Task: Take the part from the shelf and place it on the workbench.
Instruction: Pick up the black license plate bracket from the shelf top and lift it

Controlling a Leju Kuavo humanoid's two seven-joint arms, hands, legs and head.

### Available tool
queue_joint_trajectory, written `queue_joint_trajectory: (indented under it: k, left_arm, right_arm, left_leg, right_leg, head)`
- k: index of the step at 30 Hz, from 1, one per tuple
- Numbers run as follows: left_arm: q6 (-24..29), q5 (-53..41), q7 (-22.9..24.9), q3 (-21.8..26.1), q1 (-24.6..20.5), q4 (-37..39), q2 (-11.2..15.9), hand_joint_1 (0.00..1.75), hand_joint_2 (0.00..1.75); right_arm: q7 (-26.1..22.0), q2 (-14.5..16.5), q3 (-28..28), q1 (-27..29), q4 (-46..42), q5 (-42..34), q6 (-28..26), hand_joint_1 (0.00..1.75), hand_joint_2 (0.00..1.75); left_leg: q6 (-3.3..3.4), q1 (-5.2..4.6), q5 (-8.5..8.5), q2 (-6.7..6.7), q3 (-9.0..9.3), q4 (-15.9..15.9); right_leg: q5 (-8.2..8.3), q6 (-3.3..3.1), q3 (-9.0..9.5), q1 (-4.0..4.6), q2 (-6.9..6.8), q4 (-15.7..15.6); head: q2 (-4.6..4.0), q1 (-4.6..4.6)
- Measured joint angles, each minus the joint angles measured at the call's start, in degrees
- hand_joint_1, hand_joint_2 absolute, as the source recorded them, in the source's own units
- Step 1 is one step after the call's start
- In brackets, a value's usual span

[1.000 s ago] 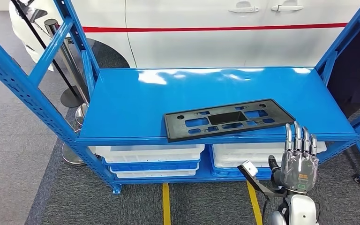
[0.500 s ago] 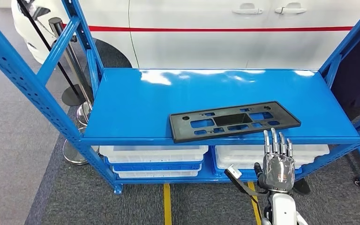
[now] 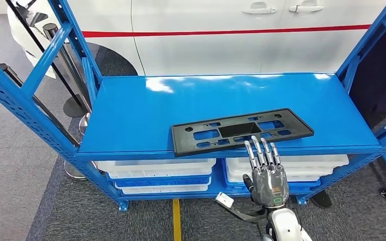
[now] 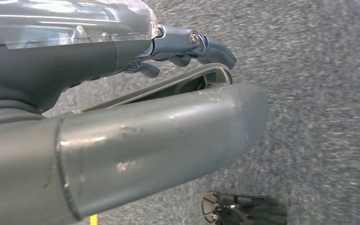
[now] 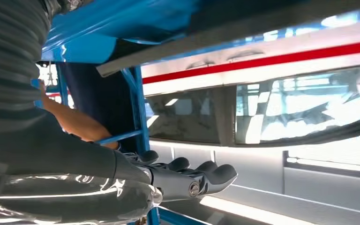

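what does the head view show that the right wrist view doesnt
Head view alone: the whole black part lying flat near the front edge of the blue shelf, white bins below it, and the grey floor. Right wrist view alone: a person's arm past a blue upright, seen from low by the shelf. Both: the right hand, fingers straight and holding nothing, and the white car with its red stripe.

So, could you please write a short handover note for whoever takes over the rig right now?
Right hand: raised, fingers straight and apart, holding nothing, just in front of the shelf's front edge, higher than the part.
Left hand: hanging over the floor, holding nothing.
Part: black flat frame lying near the shelf's front edge.
Done: nothing grasped yet.
Left: grip the part, lift it, carry it to the workbench.
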Motion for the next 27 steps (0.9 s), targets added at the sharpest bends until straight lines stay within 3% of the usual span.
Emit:
queue_joint_trajectory:
  k: [5,6,8,9,10,11,12,14,15,17,20,22,24,25,26,27]
  left_arm:
    - [0.1,0.0,0.0,0.3,0.0,0.0,-0.3,0.0,0.0]
    - [0.1,0.0,0.0,0.4,0.0,0.0,-0.4,0.0,0.0]
    - [0.1,0.0,0.0,0.5,-0.1,0.0,-0.5,0.0,0.0]
    - [0.2,0.0,-0.1,0.6,-0.1,0.0,-0.5,0.0,0.0]
    - [0.2,0.0,-0.1,0.6,-0.1,0.0,-0.6,0.0,0.0]
    - [0.3,-0.1,-0.1,0.7,-0.1,0.0,-0.7,0.0,0.0]
    - [0.3,-0.2,-0.1,0.7,-0.1,0.0,-0.8,0.0,0.0]
    - [0.3,-0.3,-0.1,0.7,-0.1,0.0,-1.0,0.0,0.0]
    - [0.3,-0.3,-0.1,0.7,-0.2,0.0,-1.1,0.0,0.0]
    - [0.3,-0.4,-0.1,0.7,-0.3,0.0,-1.2,0.0,0.0]
    - [0.3,-0.4,0.0,0.7,-0.3,0.0,-1.3,0.0,0.0]
    - [0.3,-0.5,0.1,0.7,-0.4,0.1,-1.4,0.0,0.0]
    - [0.3,-0.6,0.2,0.7,-0.3,0.1,-1.3,0.0,0.0]
    - [0.4,-0.7,0.3,0.7,-0.3,0.1,-1.3,0.0,0.0]
    - [0.4,-0.8,0.3,0.8,-0.2,0.1,-1.3,0.0,0.0]
    - [0.4,-0.8,0.4,0.8,-0.1,0.1,-1.3,0.0,0.0]
  right_arm:
    - [-3.3,2.3,-0.8,0.3,-1.8,0.0,0.0,0.0,1.75]
    - [-4.8,2.9,-0.9,0.4,-2.3,0.0,0.0,0.0,1.75]
    - [-7.2,4.3,-1.1,0.7,-3.2,0.0,0.0,0.0,1.75]
    - [-8.0,5.0,-1.1,0.8,-3.4,0.0,0.0,0.0,1.75]
    - [-8.4,5.6,-1.1,1.0,-3.7,0.0,0.0,0.0,1.75]
    - [-8.8,6.1,-1.1,1.1,-4.0,0.0,0.0,0.0,1.75]
    - [-9.1,6.6,-1.1,1.1,-4.2,0.0,0.0,0.0,1.75]
    - [-9.4,7.3,-1.1,1.1,-4.7,0.0,0.0,0.0,1.75]
    - [-9.5,7.6,-1.1,1.0,-4.8,0.0,0.0,0.0,1.75]
    - [-9.6,8.0,-1.1,1.0,-5.0,-0.1,0.0,0.0,1.75]
    - [-9.7,8.7,-1.1,1.0,-5.1,-0.1,0.0,0.0,1.75]
    - [-9.7,9.1,-1.1,0.9,-5.1,-0.1,0.0,0.0,1.75]
    - [-9.5,9.2,-1.1,0.9,-5.0,-0.1,0.0,0.0,1.75]
    - [-9.4,9.2,-1.1,0.9,-5.0,-0.1,0.0,0.0,1.75]
    - [-9.4,9.2,-1.1,0.9,-4.9,-0.1,0.0,0.0,1.75]
    - [-9.3,9.2,-1.1,0.9,-4.8,-0.1,0.0,0.0,1.75]
  left_leg:
    - [0.98,0.08,0.06,0.02,0.99,-2.1]
    - [1.25,0.24,0.13,0.08,1.15,-2.3]
    - [1.55,0.28,0.04,0.16,1.24,-2.4]
    - [1.61,0.28,-0.03,0.17,1.27,-2.4]
    - [1.61,0.29,-0.12,0.16,1.36,-2.4]
    - [1.55,0.32,-0.24,0.13,1.53,-2.4]
    - [1.41,0.35,-0.38,0.08,1.79,-2.4]
    - [0.95,0.32,-0.75,-0.02,2.29,-2.4]
    - [0.66,0.27,-0.88,-0.06,2.41,-2.4]
    - [0.0,0.22,-0.99,-0.06,2.48,-2.5]
    - [-0.94,0.37,-1.75,0.02,2.52,-1.9]
    - [-1.22,0.49,-4.5,0.0,0.35,2.9]
    - [-1.41,0.51,-7.67,0.0,-3.7,10.6]
    - [-1.48,0.52,-8.11,0.0,-5.21,13.1]
    - [-1.47,0.52,-7.33,0.01,-5.72,13.5]
    - [-1.39,0.51,-5.48,0.01,-5.07,11.6]
  right_leg:
    - [-1.27,1.53,-0.37,-0.05,-0.02,1.2]
    - [-2.57,1.88,-1.32,-0.19,-0.03,3.3]
    - [-5.87,2.41,-4.92,-0.57,-0.07,10.4]
    - [-6.94,2.6,-6.82,-0.76,-0.08,13.8]
    - [-6.97,2.73,-8.0,-0.91,-0.09,15.6]
    - [-5.78,2.8,-8.13,-1.04,-0.12,15.2]
    - [-3.61,2.77,-7.1,-1.13,-0.16,12.5]
    - [0.49,2.44,-3.7,-1.05,-0.23,4.6]
    - [1.44,2.19,-2.49,-0.89,-0.22,1.8]
    - [1.42,1.73,-1.85,-0.49,-0.11,0.2]
    - [1.67,0.69,-1.27,-0.67,-0.06,-0.7]
    - [1.79,-0.03,-0.7,-0.83,-0.23,-1.3]
    - [1.61,-0.44,-0.6,-0.65,-0.3,-1.3]
    - [1.49,-0.54,-0.56,-0.56,-0.28,-1.2]
    - [1.34,-0.57,-0.49,-0.49,-0.22,-1.1]
    - [1.13,-0.54,-0.37,-0.45,-0.14,-0.9]
  head:
    - [0.0,0.02]
    - [0.0,0.03]
    - [0.0,0.03]
    - [0.0,0.03]
    - [0.0,0.03]
    - [0.0,0.04]
    - [0.0,0.04]
    - [0.0,0.05]
    - [0.0,0.03]
    - [0.0,0.02]
    - [0.0,0.01]
    - [0.0,-0.02]
    - [0.0,-0.02]
    - [0.0,-0.02]
    - [0.0,-0.02]
    - [0.0,-0.02]
